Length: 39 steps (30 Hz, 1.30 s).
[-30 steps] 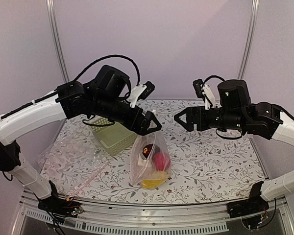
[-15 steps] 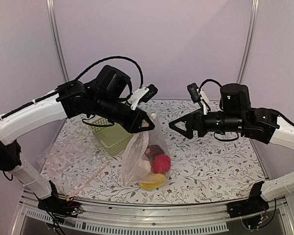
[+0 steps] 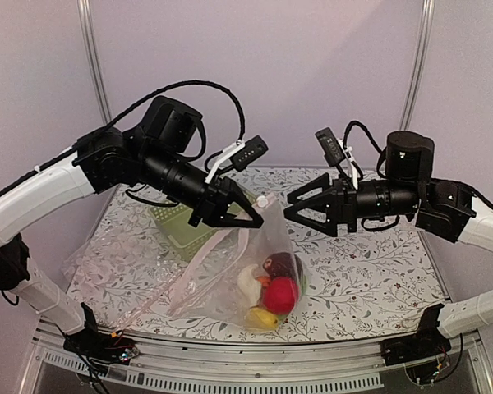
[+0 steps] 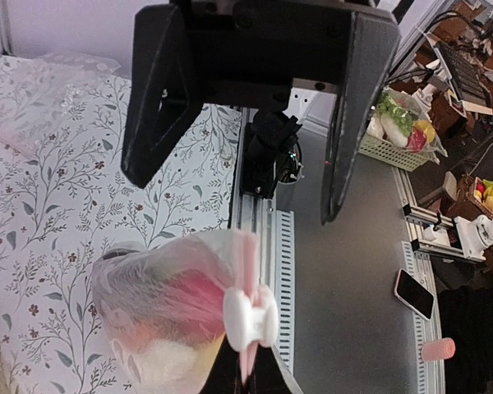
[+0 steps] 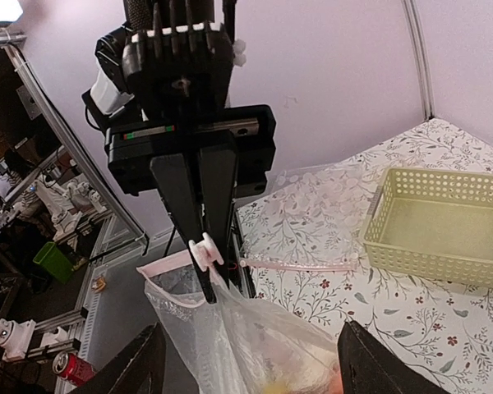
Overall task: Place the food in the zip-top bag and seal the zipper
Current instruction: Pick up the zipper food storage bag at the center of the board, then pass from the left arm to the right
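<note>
Top view: L pincer (image 3: 251,217) clamped on zipper (image 3: 218,250) of zip-top bag (image 3: 230,283), beside white slider (image 3: 263,200). Bag hangs down to desk (image 3: 370,271), food (image 3: 279,291) inside at bottom. R pincer (image 3: 294,210) apart, near bag mouth, holding nothing. L wrist: slider (image 4: 248,316) on pink strip; R pincer (image 4: 237,195) spread above. R wrist: L pincer (image 5: 207,283) together on strip; green basket (image 5: 440,226) on desk behind.
</note>
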Available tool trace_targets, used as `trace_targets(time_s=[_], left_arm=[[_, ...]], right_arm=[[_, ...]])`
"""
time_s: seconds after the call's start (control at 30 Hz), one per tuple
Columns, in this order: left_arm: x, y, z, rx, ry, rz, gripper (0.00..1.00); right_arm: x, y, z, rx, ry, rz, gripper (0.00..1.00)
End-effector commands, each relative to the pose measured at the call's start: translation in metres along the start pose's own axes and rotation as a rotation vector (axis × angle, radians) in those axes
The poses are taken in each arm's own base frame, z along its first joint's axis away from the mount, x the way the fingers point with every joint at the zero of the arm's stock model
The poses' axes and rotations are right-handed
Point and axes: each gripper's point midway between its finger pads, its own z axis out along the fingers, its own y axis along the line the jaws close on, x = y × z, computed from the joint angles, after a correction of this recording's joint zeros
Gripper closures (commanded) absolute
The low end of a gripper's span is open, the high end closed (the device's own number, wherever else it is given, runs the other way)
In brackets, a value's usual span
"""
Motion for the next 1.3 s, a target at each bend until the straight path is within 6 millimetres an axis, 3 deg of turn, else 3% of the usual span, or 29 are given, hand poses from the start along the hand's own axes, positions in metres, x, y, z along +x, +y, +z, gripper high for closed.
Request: trace_targets(time_s=[0.0, 0.13, 0.33, 0.47, 0.57, 0.63, 0.77, 0.8, 0.87, 0.97, 1.2, 1.27], left_arm=[[0.000, -0.020, 0.001, 0.106, 0.013, 0.041, 1.00], [0.004, -0.020, 0.004, 0.116, 0.026, 0.031, 1.00], [0.007, -0.019, 0.007, 0.115, 0.035, 0.024, 1.00], [0.012, -0.018, 0.010, 0.118, 0.049, 0.013, 1.00], [0.016, -0.014, 0.012, 0.105, 0.064, 0.002, 0.98], [0.016, -0.010, 0.011, 0.081, 0.064, 0.002, 0.79], [0.007, 0.001, 0.004, -0.019, 0.033, 0.020, 0.20], [0.003, 0.003, 0.001, -0.042, 0.018, 0.028, 0.12], [-0.005, 0.002, -0.005, -0.056, -0.012, 0.051, 0.05], [-0.019, 0.000, -0.012, -0.074, -0.064, 0.081, 0.06], [-0.037, 0.003, -0.020, -0.124, -0.124, 0.111, 0.33], [-0.037, 0.003, -0.019, -0.118, -0.122, 0.111, 0.36]], right_arm=[[0.012, 0.014, 0.017, -0.121, 0.060, 0.039, 0.29], [0.019, 0.020, 0.029, -0.166, 0.099, 0.041, 0.34], [0.025, 0.025, 0.037, -0.195, 0.125, 0.051, 0.63], [0.022, 0.027, 0.039, -0.201, 0.114, 0.049, 0.70], [0.023, 0.026, 0.041, -0.196, 0.112, 0.051, 0.95], [0.024, 0.024, 0.040, -0.184, 0.110, 0.051, 1.00], [0.026, 0.021, 0.039, -0.167, 0.107, 0.049, 1.00], [0.027, 0.021, 0.039, -0.168, 0.109, 0.050, 1.00], [0.028, 0.020, 0.039, -0.166, 0.111, 0.052, 1.00], [0.030, 0.021, 0.039, -0.168, 0.117, 0.058, 1.00], [0.030, 0.020, 0.039, -0.166, 0.118, 0.062, 1.00], [0.031, 0.020, 0.039, -0.163, 0.120, 0.063, 1.00]])
